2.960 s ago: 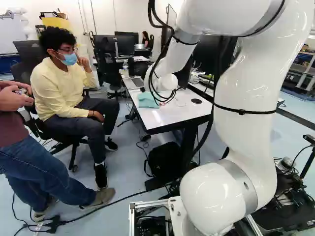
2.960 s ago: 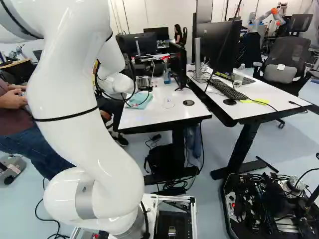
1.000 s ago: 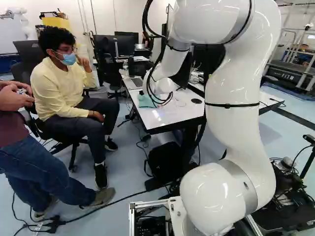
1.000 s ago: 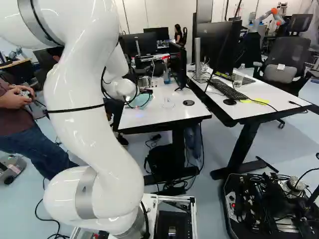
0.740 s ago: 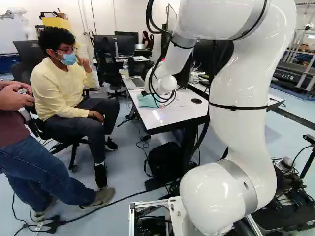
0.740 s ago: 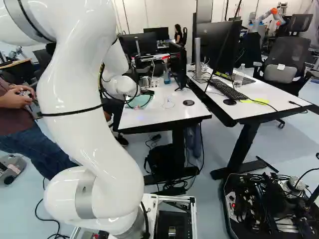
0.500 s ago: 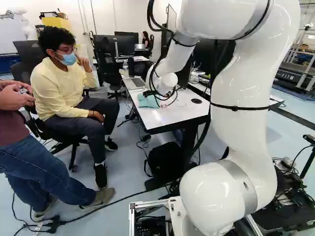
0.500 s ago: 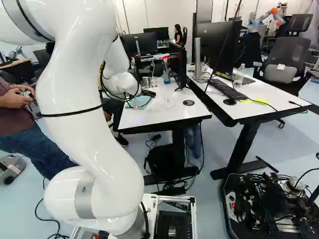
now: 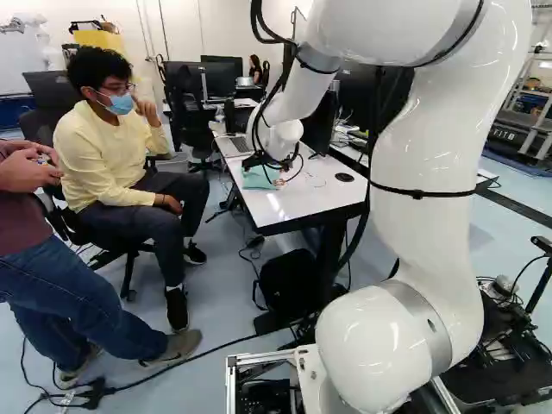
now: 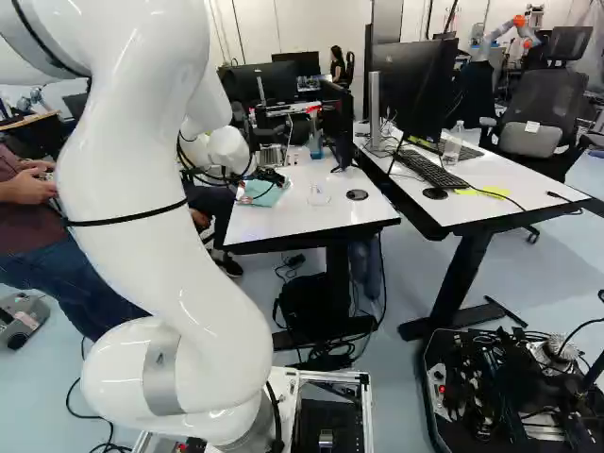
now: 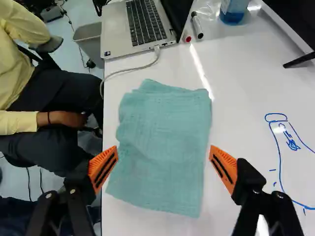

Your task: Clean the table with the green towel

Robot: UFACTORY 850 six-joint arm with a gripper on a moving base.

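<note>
Green towel (image 11: 165, 118) flat on worktop (image 11: 236, 88), under and toward 12 o'clock of gripper (image 11: 163, 168): wide open, empty. Lower square, pinch deep fold, wipe ink (image 11: 293, 144) at 3 o'clock.

Dull black and ribbed orange are shown on the fingers (image 11: 248, 184) and their pads (image 11: 227, 163). Between and ahead of them, matt, finely creased cloth is seen in the towel (image 11: 162, 142). Beneath it, the tabletop (image 11: 236, 98) is finished smooth and glossy. Farther ahead, the laptop (image 11: 115, 32) is cased in satin, metal-looking grey.
</note>
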